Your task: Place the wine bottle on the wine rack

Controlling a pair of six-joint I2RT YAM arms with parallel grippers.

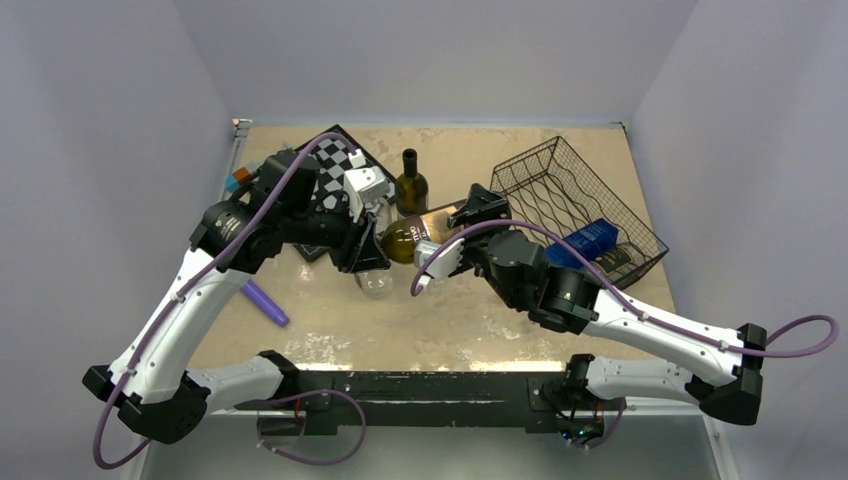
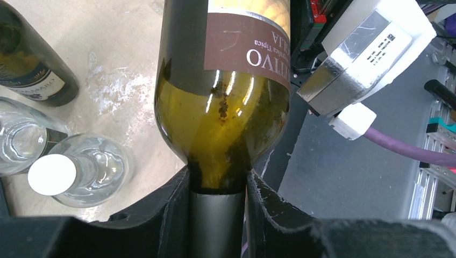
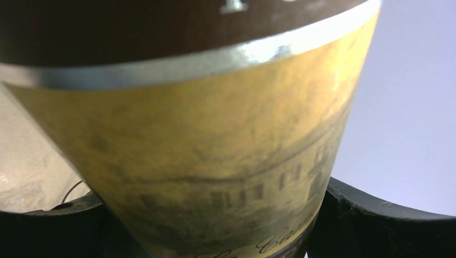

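My left claw (image 2: pixel 219 183) clenched on the wine bottle (image 1: pixel 412 240) neck, right claw (image 3: pixel 215 231) grasping its belly, over the table (image 1: pixel 480 330) middle; I'd carry it level, both grips firm, to the wine rack (image 1: pixel 560 175) at the far right corner.

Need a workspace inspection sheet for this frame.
Surface: beige tabletop, scuffed white patches.
Job's things: wine bottle lying sideways between both arms; wine rack back right, blue box on it.
Clutter: chessboard, standing dark bottle, clear bottle, purple pen.
Grippers: left gripper shut on the neck; right gripper clamped round the body.
Cables: purple cables loop off both arms, no snag seen.
Surroundings: plain grey walls.
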